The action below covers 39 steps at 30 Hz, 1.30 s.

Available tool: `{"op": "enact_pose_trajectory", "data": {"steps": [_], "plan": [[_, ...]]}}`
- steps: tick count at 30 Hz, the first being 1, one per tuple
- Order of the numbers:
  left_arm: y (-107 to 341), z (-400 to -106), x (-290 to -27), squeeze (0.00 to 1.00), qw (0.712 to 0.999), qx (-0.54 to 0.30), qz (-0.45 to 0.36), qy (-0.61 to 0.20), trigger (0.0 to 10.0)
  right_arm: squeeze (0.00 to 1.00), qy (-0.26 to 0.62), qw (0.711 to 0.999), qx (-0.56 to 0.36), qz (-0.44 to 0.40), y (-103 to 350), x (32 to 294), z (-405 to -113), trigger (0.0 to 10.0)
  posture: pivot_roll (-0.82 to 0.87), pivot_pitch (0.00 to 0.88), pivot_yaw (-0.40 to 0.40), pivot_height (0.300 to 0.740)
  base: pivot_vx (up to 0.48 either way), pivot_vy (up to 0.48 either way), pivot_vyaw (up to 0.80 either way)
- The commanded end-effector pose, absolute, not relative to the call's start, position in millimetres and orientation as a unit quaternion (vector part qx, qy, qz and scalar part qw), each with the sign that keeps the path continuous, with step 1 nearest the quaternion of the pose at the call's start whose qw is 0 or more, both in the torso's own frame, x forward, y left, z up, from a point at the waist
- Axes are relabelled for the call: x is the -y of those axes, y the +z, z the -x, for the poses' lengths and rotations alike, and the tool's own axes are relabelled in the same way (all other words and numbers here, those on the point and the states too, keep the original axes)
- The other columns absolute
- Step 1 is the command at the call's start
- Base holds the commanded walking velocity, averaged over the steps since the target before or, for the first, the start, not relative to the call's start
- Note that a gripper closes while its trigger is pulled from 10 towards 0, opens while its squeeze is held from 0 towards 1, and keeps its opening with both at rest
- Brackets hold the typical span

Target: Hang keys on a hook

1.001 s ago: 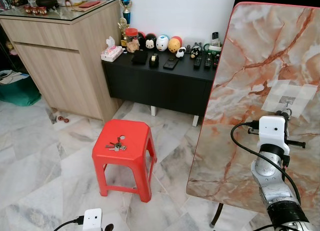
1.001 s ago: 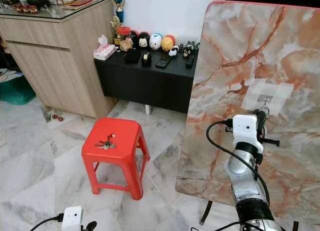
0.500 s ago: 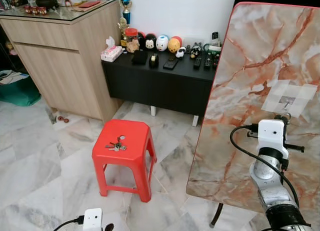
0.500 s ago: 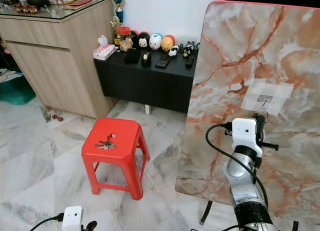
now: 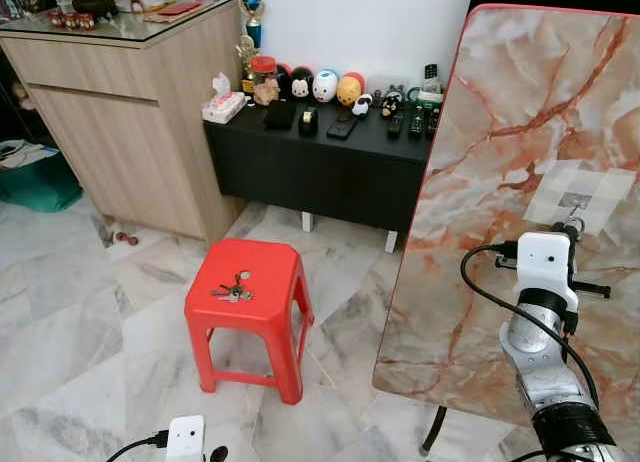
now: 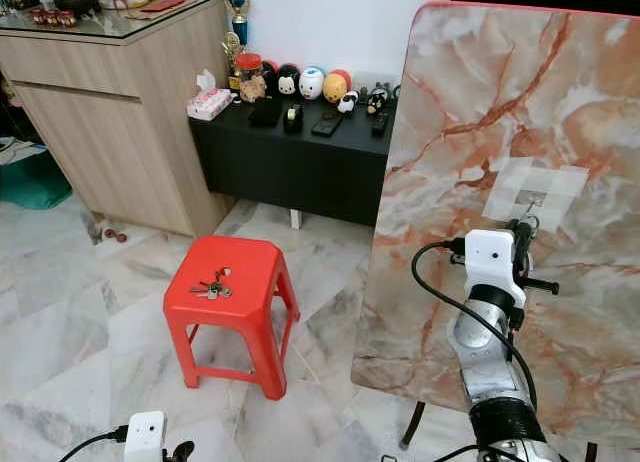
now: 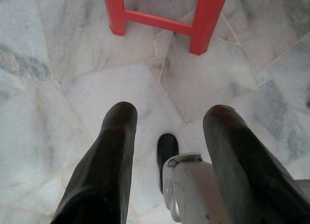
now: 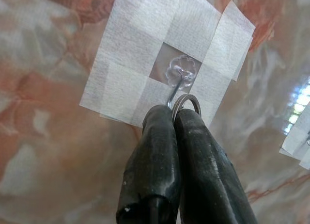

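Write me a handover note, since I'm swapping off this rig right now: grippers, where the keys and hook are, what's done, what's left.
Right gripper: shut on a key ring, raised at the taped hook on the upright marble board.
Left gripper: open, hanging idle low over the floor near the red stool.
Another bunch of keys lies on the stool seat.
Done: ring brought up to the hook.
Left: whether the ring is over the hook tip cannot be told; seat it, release, withdraw.

Glossy marble-pattern panel [image 8: 58,151] carries matt woven tape [image 8: 131,64] around a clear plastic hook [image 8: 180,74] — key ring [image 8: 190,102] metal, stool [image 5: 250,282] glossy red plastic.
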<state>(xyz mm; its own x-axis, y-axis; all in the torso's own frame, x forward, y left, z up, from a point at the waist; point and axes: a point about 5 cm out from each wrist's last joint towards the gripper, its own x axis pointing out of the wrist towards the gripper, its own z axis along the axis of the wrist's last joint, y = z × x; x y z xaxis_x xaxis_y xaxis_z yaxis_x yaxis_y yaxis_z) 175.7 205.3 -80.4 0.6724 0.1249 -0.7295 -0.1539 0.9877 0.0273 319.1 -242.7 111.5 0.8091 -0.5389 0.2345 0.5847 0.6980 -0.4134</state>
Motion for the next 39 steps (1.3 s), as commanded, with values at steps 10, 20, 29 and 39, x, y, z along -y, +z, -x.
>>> {"op": "enact_pose_trajectory", "data": {"steps": [10, 20, 29, 39], "plan": [[-80.6, -176.2, -203.6, 0.0, 0.914, -0.398, 0.017, 0.071, 10.0, 0.0, -0.3, 0.92, 0.042, 0.249, 117.8, 244.8, -327.6, 10.0, 0.02, 0.0, -0.035, 0.74, 0.0, 0.0, 0.0], [-80.5, -176.4, -202.8, 0.0, 0.915, -0.398, 0.019, 0.07, 10.0, 0.0, -0.3, 0.92, 0.03, 0.251, 117.1, 246.3, -329.2, 10.0, 0.02, 0.0, -0.035, 0.74, 0.0, 0.0, 0.0], [-80.4, -176.6, -203.1, 0.0, 0.915, -0.397, 0.018, 0.07, 10.0, 0.0, -0.298, 0.921, 0.025, 0.252, 117.5, 246.5, -330.6, 10.0, 0.02, 0.0, -0.035, 0.74, 0.0, 0.0, 0.0], [-80.3, -176.9, -203.3, 0.0, 0.915, -0.397, 0.018, 0.069, 10.0, 0.86, -0.289, 0.927, 0.018, 0.238, 112.7, 246.0, -329.8, 10.0, 0.02, 0.0, -0.033, 0.74, 0.0, 0.0, 0.0]]}}
